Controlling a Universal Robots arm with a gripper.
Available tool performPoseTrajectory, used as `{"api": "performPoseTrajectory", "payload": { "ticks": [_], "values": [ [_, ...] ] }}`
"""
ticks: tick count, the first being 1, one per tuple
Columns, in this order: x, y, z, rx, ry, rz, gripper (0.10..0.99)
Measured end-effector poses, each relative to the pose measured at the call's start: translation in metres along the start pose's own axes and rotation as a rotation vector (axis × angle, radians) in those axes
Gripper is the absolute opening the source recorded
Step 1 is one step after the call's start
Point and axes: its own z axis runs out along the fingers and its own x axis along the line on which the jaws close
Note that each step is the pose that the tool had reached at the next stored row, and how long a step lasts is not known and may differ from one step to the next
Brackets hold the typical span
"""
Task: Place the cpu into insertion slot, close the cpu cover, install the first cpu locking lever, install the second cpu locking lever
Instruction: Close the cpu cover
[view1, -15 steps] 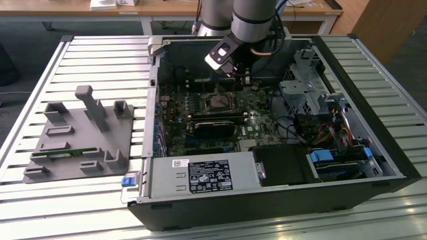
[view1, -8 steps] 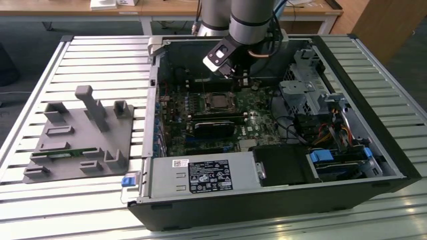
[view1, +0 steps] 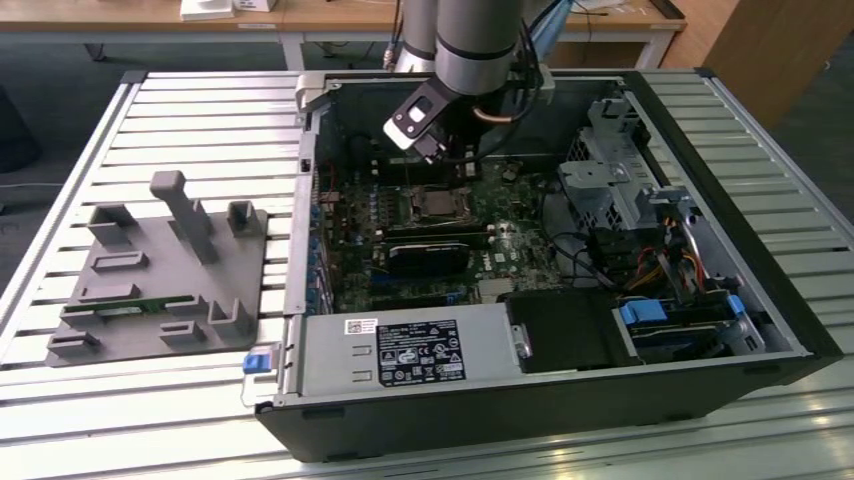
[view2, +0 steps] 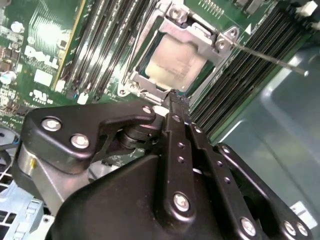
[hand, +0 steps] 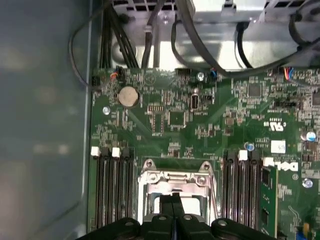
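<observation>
The cpu lies in the insertion slot, its pale metal face showing through the window of the cpu cover. The silver cover lies flat over the socket. A thin metal locking lever reaches out from the cover's corner across the memory slots. My gripper hangs just above the socket's edge with its black fingers pressed together and nothing between them. In the first wrist view the gripper overlaps the cover's window. In the exterior view the gripper is inside the open case, just behind the socket.
Long black memory slots flank the socket on both sides. A black graphics card lies in front of the socket, a drive cage with cables to the exterior view's right. A grey fixture stands on the slatted table outside the case.
</observation>
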Motion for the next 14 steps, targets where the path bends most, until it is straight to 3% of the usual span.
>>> {"api": "performPoseTrajectory", "payload": {
  "ticks": [5,9,14],
  "values": [
    [-0.0015,-0.0021,0.0059,0.001,-0.0002,0.0,0.118],
    [-0.0016,-0.0036,0.0065,0.001,-0.0001,0.0,0.118],
    [-0.0016,-0.0167,0.0071,0.001,-0.0001,0.0,0.118]
  ]
}}
